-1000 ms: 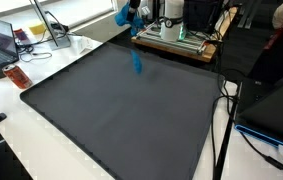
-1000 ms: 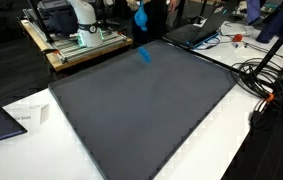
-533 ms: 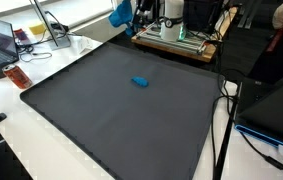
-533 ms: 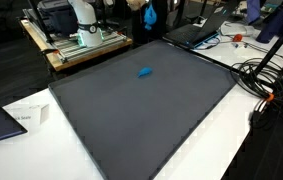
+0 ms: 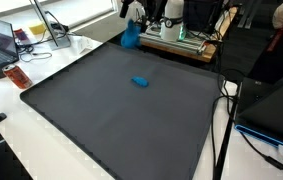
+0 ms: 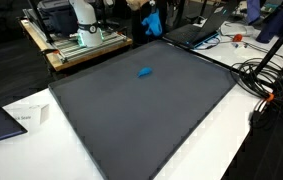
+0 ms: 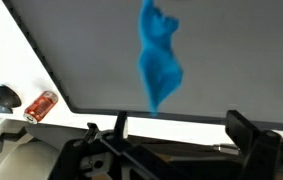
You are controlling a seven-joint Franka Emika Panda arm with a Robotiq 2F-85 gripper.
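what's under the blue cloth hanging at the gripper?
In the wrist view only the dark mat shows beneath the blue cloth. The strip right behind the cloth is covered. The small blue object lies apart, further in on the mat.

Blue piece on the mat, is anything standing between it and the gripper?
Nothing stands on the dark mat between them: the small blue piece lies alone on it. But a blue cloth dangles directly under the gripper, near the mat's edge, so it would probably reach the piece first.
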